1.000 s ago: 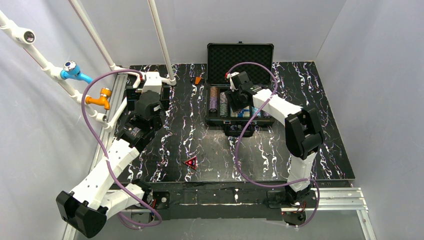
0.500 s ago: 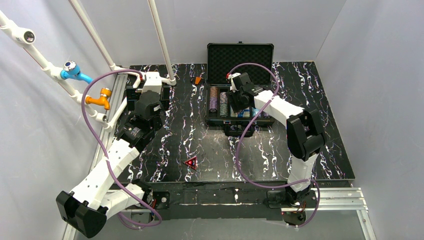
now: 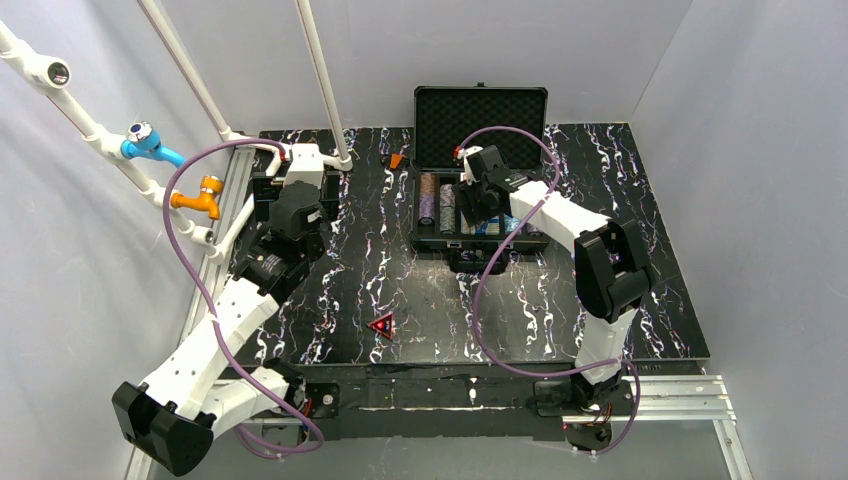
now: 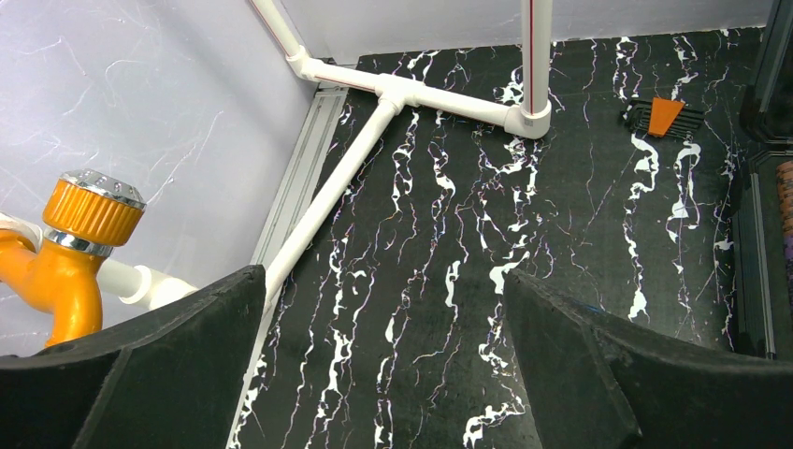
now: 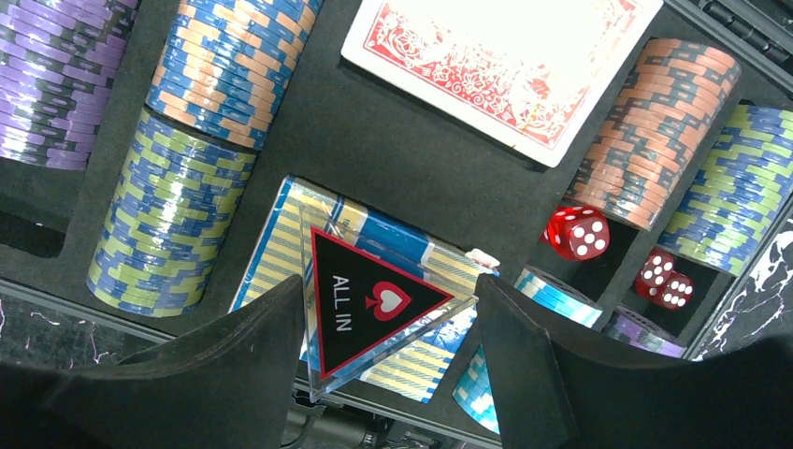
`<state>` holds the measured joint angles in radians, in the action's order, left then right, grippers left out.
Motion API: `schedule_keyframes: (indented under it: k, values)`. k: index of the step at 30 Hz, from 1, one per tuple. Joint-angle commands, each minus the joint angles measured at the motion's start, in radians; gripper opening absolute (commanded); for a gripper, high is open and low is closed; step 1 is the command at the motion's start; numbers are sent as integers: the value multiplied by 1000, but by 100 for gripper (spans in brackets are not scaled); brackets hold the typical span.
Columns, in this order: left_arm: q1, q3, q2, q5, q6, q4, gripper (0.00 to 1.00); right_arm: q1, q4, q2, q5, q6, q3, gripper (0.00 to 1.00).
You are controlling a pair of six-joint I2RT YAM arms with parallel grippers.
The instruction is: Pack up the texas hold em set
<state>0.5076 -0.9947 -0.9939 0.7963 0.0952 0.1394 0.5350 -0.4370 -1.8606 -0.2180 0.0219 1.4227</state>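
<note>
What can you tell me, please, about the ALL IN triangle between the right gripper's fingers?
The triangle is a flat, clear-plastic plaque with a black face, a red border, white "ALL IN" lettering and a red spade-like symbol. It lies face up over the blue deck inside the case. Its edges reach both fingers of the right gripper; whether it is gripped or only resting there cannot be told.
</note>
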Motion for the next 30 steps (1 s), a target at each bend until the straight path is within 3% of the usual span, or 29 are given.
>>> schedule_keyframes:
  k: [1, 8, 13, 22, 30]
  values:
    - [-4, -18, 8, 8, -11, -1, 98, -10, -44, -2, 5, 7, -11, 75]
    - [-4, -18, 7, 5, -12, -1, 98, -9, -39, -15, 8, 9, -4, 80]
    - [-4, -20, 1, -2, -15, 2, 98, -9, -65, 26, 60, -16, 21, 98]
    - [-3, -22, -1, -6, -16, 7, 98, -1, -128, 170, 245, -160, 49, 98]
    - [-4, -22, 3, -6, -17, 9, 98, 51, -118, 262, 395, -185, -3, 98]
